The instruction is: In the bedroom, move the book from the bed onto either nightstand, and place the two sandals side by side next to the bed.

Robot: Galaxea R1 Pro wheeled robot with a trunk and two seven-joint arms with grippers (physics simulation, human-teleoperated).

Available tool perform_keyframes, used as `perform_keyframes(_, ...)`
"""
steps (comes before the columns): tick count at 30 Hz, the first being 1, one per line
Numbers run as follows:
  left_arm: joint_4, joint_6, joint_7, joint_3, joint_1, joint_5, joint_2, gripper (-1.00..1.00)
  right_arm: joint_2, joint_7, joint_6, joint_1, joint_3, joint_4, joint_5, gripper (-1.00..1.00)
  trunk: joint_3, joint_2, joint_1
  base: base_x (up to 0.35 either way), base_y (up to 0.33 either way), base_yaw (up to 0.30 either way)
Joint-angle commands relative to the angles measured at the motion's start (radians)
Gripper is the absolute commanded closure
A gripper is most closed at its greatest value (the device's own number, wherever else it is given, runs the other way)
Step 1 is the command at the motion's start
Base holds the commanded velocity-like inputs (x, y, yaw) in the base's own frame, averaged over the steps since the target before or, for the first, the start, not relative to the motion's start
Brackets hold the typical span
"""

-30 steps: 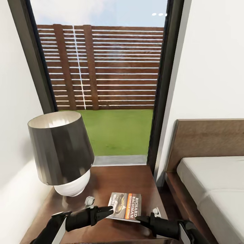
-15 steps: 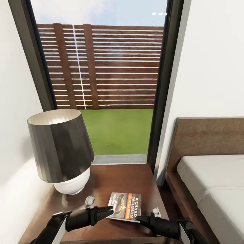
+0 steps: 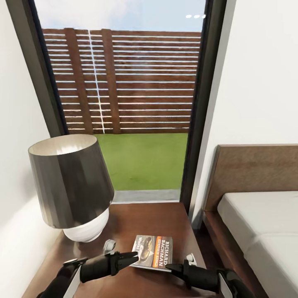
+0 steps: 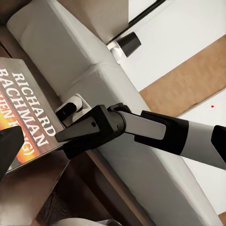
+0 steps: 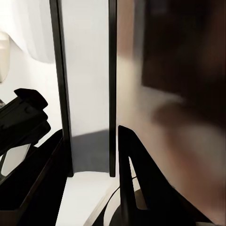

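The book (image 3: 154, 256) is held in the air above the nightstand (image 3: 140, 219), its dark cover and orange band facing up; its white lettering reads clearly in the left wrist view (image 4: 28, 108). My left gripper (image 3: 134, 258) hovers at the book's left edge, open and empty. My right gripper (image 3: 169, 267) sits at the book's near right corner with its fingers closed on the book's edge, holding it; its tip meets that corner in the left wrist view (image 4: 63, 139). The bed (image 3: 260, 231) stands just right of the nightstand. The two sandals are out of view.
A table lamp (image 3: 70, 186) with a dark shade and white base fills the nightstand's left half. A tall dark-framed glass door (image 3: 124, 103) stands behind, white walls on both sides. A narrow strip of floor (image 3: 205, 244) separates nightstand and bed frame.
The head view has drifted slightly, so the lamp sits a little further left in the picture. The book and both grippers have not moved.
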Motion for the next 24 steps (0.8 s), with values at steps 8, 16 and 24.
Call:
perform_keyframes(8, 0.0, 0.011, -0.001, -0.001, 0.0, 0.003, 0.0, -1.0, 0.001, 0.004, 0.009, -0.001, -0.004, 0.0, 0.003, 1.0, -0.001, 0.0, 0.0, 0.031, 0.0, 0.0)
perform_keyframes(16, -0.001, 0.011, -0.002, 0.001, 0.0, 0.003, 0.0, -1.0, 0.001, 0.004, 0.009, -0.001, -0.004, 0.0, 0.003, 1.0, -0.001, 0.0, 0.0, 0.032, 0.0, 0.0)
perform_keyframes(24, 0.0, 0.013, -0.004, 0.002, 0.0, 0.004, 0.0, -1.0, 0.001, 0.004, 0.009, -0.001, -0.004, 0.0, 0.003, 1.0, -0.016, -0.001, 0.002, 0.001, 0.0, 0.0)
